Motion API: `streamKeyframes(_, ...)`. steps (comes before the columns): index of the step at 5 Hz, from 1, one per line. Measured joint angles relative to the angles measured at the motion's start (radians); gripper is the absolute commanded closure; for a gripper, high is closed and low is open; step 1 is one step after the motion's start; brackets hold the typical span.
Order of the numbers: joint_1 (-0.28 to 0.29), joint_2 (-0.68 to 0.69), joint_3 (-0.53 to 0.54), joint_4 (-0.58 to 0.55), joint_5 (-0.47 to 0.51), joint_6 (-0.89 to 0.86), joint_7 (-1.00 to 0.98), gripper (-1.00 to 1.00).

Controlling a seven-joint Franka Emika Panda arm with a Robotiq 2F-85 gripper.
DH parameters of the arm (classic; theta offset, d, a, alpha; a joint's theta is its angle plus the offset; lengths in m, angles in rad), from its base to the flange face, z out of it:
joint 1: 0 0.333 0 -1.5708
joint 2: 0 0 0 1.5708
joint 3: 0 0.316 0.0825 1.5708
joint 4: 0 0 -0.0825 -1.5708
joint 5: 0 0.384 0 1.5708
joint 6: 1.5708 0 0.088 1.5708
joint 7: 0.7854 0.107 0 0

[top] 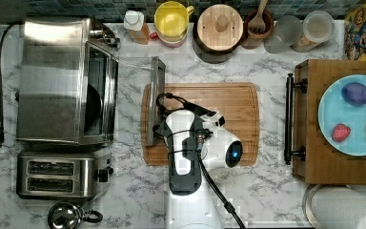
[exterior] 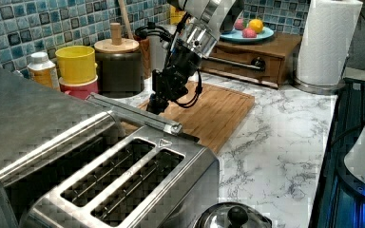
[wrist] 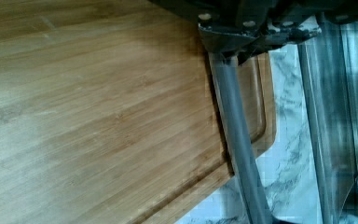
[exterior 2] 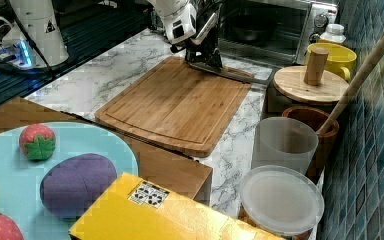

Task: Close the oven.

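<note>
Oven [top: 62, 81] first: on my screen it is a large boxy stainless-steel toaster oven with a brushed flat top, sitting at the top view's left end of the white marble counter [top: 271, 200], its dark cavity exposed. Its glass-windowed door [top: 155, 102] hangs folded down flat, reaching out over the near edge of the rectangular bamboo cutting board [top: 209, 124] beside the oven, and the long metal bar handle [wrist: 237, 140] runs along the door's free edge. In the right view I see knobs on the oven's front panel [exterior 2: 320, 20] and a dark pan inside. The black gripper [exterior: 158, 102] on the white arm sits right at that bar handle, above the board; in the wrist view the bar passes straight under the finger mount, but I cannot tell whether the fingers are clamped on it or open. Just beside the oven, toward the top view's bottom, stands a smaller two-slot steel toaster [top: 57, 174].
</note>
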Motion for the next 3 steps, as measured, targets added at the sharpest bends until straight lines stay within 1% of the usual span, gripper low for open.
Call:
streamKeyframes(1, 0.004, 0.000, 0.015, 0.000, -0.040, -0.009, -0.001, 1.00)
streamKeyframes(3, 0.005, 0.004, 0.016, 0.006, -0.045, -0.020, -0.004, 1.00)
